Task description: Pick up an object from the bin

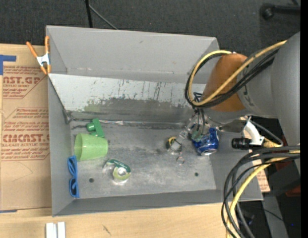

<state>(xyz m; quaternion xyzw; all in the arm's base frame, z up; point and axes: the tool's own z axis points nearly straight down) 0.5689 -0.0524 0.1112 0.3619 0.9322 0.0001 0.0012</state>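
My gripper [195,129] is low at the bin's right end, close to the back wall. A crumpled blue and white thing [207,143] lies just right of and below it, touching or nearly touching it. A small yellow, black and silver thing [173,143] lies on the floor just to the gripper's left. Whether anything is held I cannot tell.
At the left end a light green cup [90,147] lies on its side, with a darker green piece [95,127] behind it. A blue strip-like thing [73,176] rests along the left wall. A clear and green roundish thing [118,170] lies front centre.
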